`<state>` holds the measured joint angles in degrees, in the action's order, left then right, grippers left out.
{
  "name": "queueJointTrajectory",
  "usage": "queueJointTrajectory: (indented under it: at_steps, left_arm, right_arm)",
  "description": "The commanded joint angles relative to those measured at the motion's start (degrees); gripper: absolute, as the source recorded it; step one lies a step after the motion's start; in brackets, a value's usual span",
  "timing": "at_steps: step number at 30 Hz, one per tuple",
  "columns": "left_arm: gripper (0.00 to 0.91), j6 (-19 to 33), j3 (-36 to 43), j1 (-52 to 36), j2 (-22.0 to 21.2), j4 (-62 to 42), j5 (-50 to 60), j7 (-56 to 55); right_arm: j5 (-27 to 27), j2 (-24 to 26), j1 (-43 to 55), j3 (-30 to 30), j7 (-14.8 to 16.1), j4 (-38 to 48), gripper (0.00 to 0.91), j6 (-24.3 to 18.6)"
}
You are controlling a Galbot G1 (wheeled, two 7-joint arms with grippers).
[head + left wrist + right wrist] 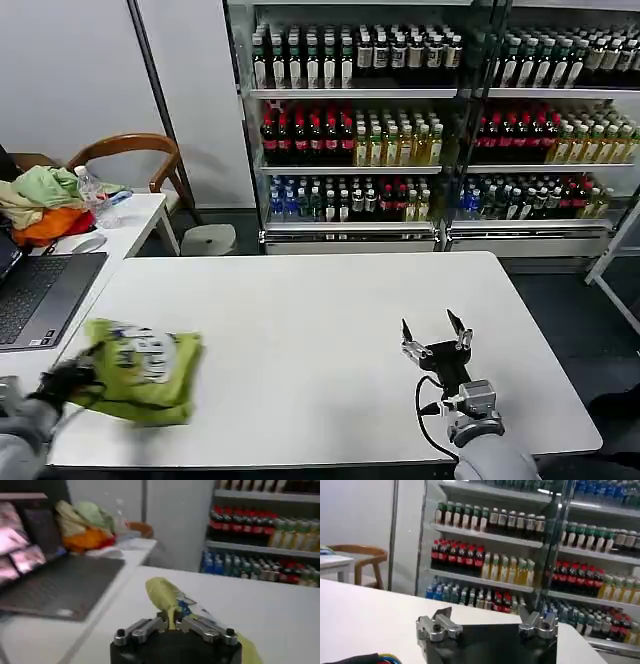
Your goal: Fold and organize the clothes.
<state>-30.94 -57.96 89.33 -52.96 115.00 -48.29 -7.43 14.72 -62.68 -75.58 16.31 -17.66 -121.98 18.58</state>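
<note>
Left pincer (72,380) is clamped on a bunched edge of the lime T-shirt (145,368), which is held up over the bench (320,330) corner closest to the laptop (40,295). Risk: the grip is only a pinch of fabric, so a pull could drag the shirt out of the pincer. Left arm is reaching in from the corner. Right pincer (437,335) idles well clear of the shirt, fingers spread wide and pointing up.

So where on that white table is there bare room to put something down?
Most of the white table is bare: the whole middle, between the yellow-green T-shirt pinched by the left gripper and the open right gripper, and the far edge. The side desk's laptop and clothes heap crowd it.
</note>
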Motion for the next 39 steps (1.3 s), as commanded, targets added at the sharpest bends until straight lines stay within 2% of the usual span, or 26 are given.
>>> queueJointTrajectory:
  at_steps: [1, 2, 6, 9, 13, 20, 34, 39]
  left_arm:
    - [0.05, -2.06, 16.55, -1.05, -3.16, 17.11, 8.13, -3.35]
    - [0.05, -1.7, 25.37, -1.15, -7.94, 18.72, 13.83, -2.61]
    - [0.05, 0.43, 46.55, -1.27, -18.31, 17.06, 29.66, 0.39]
    - [0.05, 1.4, 51.58, -3.51, -22.31, 12.25, 32.37, 1.55]
    - [0.05, 2.1, 51.79, -6.79, -23.73, 11.41, 31.52, 1.44]
    - [0.05, 2.09, 46.99, -11.36, -21.87, 9.93, 28.18, 0.95]
    - [0.05, 3.82, 46.26, -19.62, -25.92, 0.14, 24.54, -2.51]
    - [0.06, 4.84, 47.18, -21.1, -25.92, -1.48, 22.78, -3.09]
  right_arm:
    - [-0.39, -0.16, 0.74, -1.09, 0.06, 0.07, 0.907, 0.01]
    - [-0.45, 0.13, -0.08, -0.83, 0.05, -0.17, 0.907, -0.02]
    - [-0.51, 0.77, -1.69, 0.21, 0.06, -0.62, 0.907, -0.06]
    - [-0.51, 1.0, -2.02, 0.58, 0.07, -0.92, 0.907, -0.05]
    - [-0.5, 1.18, -2.1, 0.78, 0.06, -1.2, 0.907, 0.01]
    - [-0.51, 1.13, -1.62, 0.79, 0.1, -0.75, 0.907, -0.02]
    - [-0.47, 1.19, -1.74, 2.55, 0.0, -1.3, 0.907, 0.4]
    - [-0.48, 1.17, -1.61, 2.62, 0.01, -1.56, 0.907, 0.75]
